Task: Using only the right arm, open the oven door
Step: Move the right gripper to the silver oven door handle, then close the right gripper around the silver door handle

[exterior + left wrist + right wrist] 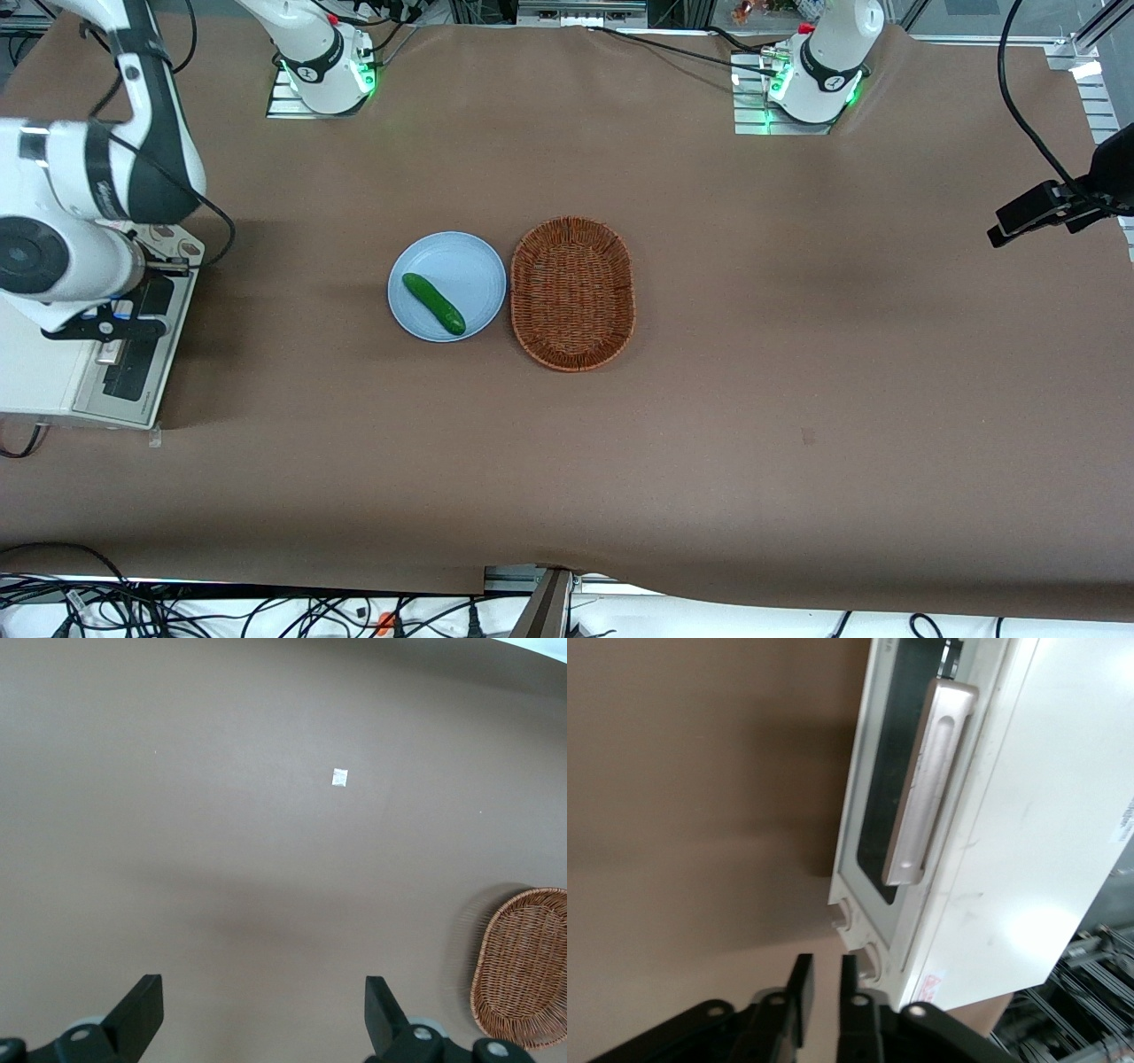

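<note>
The off-white oven stands at the working arm's end of the table. Its door faces the middle of the table and looks closed. In the right wrist view the door shows its dark glass window and its brushed-metal bar handle. The two round knobs sit beside the door. The white right arm reaches over the oven. Its black gripper hangs above the oven's front edge, over the door. In the wrist view the gripper is close to the knobs and clear of the handle. Its fingers are almost together with nothing between them.
A light-blue plate with a green cucumber lies mid-table. A brown wicker basket lies beside it and also shows in the left wrist view. A small white scrap lies on the brown table cloth.
</note>
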